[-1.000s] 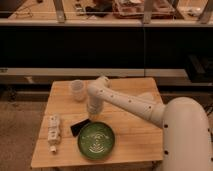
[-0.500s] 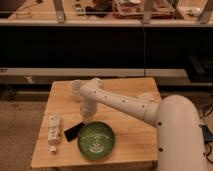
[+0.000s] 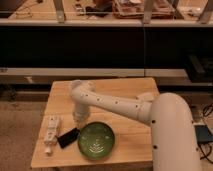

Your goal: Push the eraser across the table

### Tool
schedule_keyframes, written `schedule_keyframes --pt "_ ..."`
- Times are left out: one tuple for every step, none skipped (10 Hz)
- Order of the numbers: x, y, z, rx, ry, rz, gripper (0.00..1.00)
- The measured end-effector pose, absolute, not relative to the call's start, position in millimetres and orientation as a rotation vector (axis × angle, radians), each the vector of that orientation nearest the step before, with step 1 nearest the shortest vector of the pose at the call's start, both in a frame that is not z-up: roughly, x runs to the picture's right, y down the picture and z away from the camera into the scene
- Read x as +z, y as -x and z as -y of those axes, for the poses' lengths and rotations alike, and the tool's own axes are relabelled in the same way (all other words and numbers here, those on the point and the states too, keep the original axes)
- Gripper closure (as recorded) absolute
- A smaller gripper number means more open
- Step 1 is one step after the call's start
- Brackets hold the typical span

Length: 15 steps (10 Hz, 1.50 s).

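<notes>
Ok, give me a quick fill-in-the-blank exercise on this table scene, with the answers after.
1. The eraser lies between the white segmented object and the green ____.
2. The gripper hangs just above the eraser's far ____.
3. Everything rests on a light wooden ____.
4. The eraser's colour is ____.

Answers: bowl; end; table; black

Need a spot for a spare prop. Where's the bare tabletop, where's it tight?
Free: the back strip of the table behind the arm, and the right front between the green bowl and the right edge. Crowded: the front left, where the white segmented object, the eraser and the bowl sit close together, with the gripper just above the eraser.
</notes>
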<state>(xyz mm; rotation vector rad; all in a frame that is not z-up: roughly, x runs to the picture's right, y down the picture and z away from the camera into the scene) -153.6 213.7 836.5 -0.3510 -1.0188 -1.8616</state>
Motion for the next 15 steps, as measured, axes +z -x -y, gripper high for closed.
schedule_keyframes --pt "835 159 -219 -1.88 0.354 1.028 0.95" --pt "833 166 -224 -1.9 0.358 1.038 0.95" --pt "830 176 -228 -1.919 0.355 1.051 0.95" --pt "827 182 -231 -1.934 0.349 1.061 0.95" --pt "824 188 -234 -1.948 0.344 1.07 0.95" --pt "820 193 -236 -1.961 0.339 1.078 0.95" --pt "817 195 -238 -1.966 0.336 1.085 0.95" --pt "814 198 -241 -1.973 0.332 1.096 0.95" --pt "809 203 -244 -1.982 0.324 1.111 0.95" --pt "806 206 -246 -1.989 0.318 1.123 0.95" --pt "803 210 -249 -1.997 0.314 1.134 0.95" --pt "800 214 -253 -2.01 0.309 1.149 0.95" --pt "796 219 -257 -2.027 0.304 1.165 0.95" --pt "794 222 -259 -2.036 0.3 1.172 0.95" --pt "792 225 -260 -2.042 0.292 1.183 0.95"
